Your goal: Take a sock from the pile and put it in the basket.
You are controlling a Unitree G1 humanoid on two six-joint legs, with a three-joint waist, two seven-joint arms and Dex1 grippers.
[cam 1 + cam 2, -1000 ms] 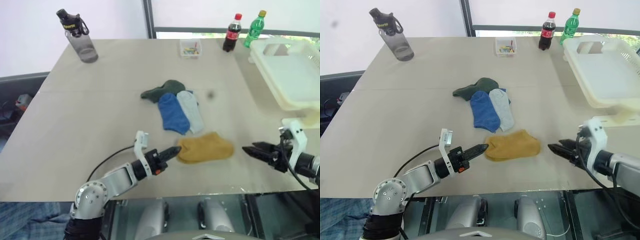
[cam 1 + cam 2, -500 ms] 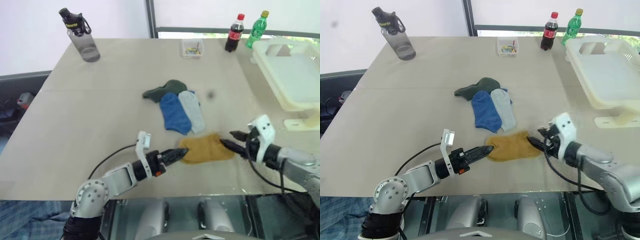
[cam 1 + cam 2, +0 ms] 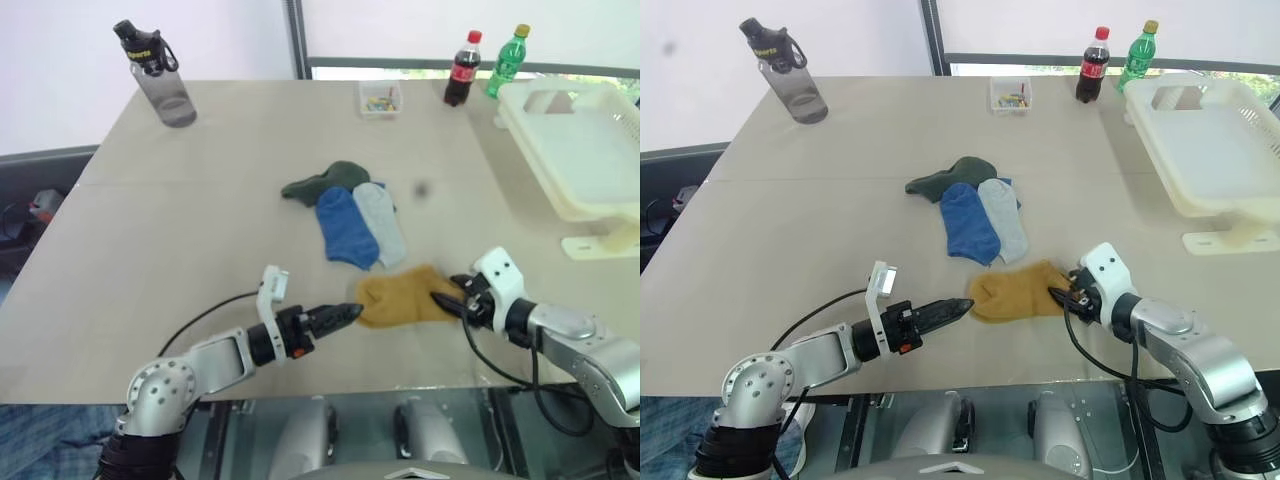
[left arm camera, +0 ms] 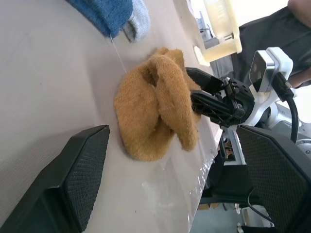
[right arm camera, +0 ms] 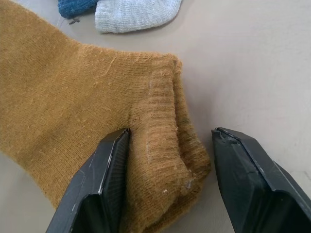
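Mustard sock [image 3: 405,296] — lower centre of the head views, on the table [image 3: 200,200], just below the rest of the pile [image 3: 350,210] and apart from it; bunched rather than flat, one end folded up into a ridge; long axis roughly left to right across the frame, the ribbed cuff toward the right, the rounded end toward the left.

Right gripper [image 3: 1068,297] — lower right; fingers apart and straddling the cuff fold, one finger [image 5: 104,174] pressed against the fabric, the other standing off it over bare table; not yet clenched on anything; judged to be set for a pinch on the raised cuff, the easiest part to catch.

Left gripper [image 3: 345,314] — lower left of centre, tips just short of the sock's left end; the wrist view shows its fingers [image 4: 73,174] spread wide with the sock between and beyond them; nothing held; judged to be bracing that end so the cloth bunches instead of sliding.

Pile — dark green, blue and pale grey socks overlapping at mid-frame; blue and grey lie lengthwise from top to bottom of the frame.

Basket [image 3: 610,205] — upper right edge, well apart from the sock; no sock inside.
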